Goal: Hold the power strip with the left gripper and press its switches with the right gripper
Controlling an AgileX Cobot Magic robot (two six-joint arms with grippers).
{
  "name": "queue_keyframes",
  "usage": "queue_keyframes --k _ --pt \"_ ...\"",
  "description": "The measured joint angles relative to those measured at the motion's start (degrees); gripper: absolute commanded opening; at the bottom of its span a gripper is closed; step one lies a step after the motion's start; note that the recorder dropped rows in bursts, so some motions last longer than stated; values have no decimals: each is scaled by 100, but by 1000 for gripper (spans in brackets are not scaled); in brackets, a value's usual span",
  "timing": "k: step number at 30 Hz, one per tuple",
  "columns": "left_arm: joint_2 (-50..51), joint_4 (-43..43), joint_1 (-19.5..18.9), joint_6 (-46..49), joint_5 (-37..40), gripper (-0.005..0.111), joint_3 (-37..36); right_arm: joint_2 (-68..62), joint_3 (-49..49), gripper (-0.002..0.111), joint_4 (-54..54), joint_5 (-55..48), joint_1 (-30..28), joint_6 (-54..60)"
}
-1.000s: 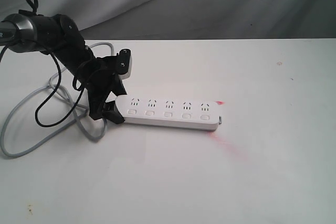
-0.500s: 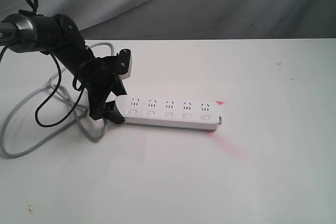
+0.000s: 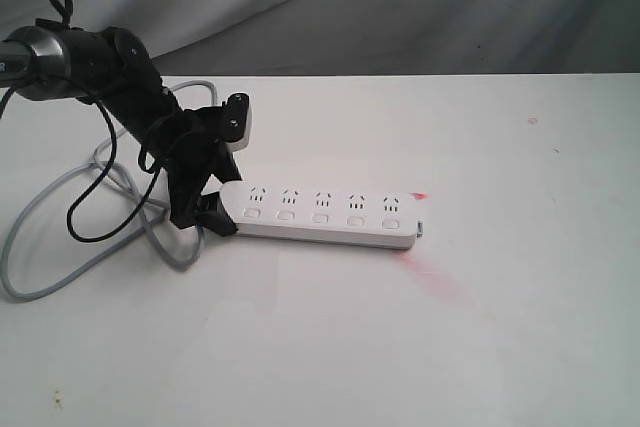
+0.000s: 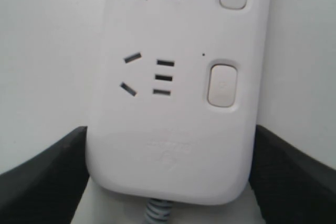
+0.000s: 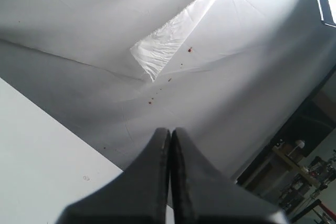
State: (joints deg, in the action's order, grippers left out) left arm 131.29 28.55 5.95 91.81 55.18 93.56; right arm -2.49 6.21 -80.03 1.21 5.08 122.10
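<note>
— Left gripper: what has it got?

— Its two black fingers clamp the cord end of the power strip, one pressed against each long side of the white casing.

— And how do things lie, biggest first?

— The table is white and wide. The power strip lies on it left of centre, with its long axis running left to right and its right end a little nearer than its left. The grey cord loops away at the far left. The switches form a row of five along the near edge, one beside each socket set.

— The right gripper?

— Its jaws are pressed together and hold nothing. It is outside the exterior view, and its camera looks past a table edge at the backdrop cloth, so I judge it well apart from the strip.

— So what does the press turn on?

— On that row following the long axis. The left arm occupies the left end, so the free right end faces the right arm. The rightmost switch is probably its nearest.
</note>
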Motion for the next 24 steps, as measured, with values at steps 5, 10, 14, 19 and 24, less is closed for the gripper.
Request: queue_keyframes --k 5,10,14,19,24 --pt "0 0 0 0 0 69 0 0 0 0 -24 0 0 0" --pt "0 0 0 0 0 69 0 0 0 0 -24 26 0 -48" --pt "0 0 0 0 0 69 0 0 0 0 -24 185 0 -250" --pt "0 0 0 0 0 69 0 0 0 0 -24 579 0 -380" --pt "0 0 0 0 0 69 0 0 0 0 -24 669 0 -430"
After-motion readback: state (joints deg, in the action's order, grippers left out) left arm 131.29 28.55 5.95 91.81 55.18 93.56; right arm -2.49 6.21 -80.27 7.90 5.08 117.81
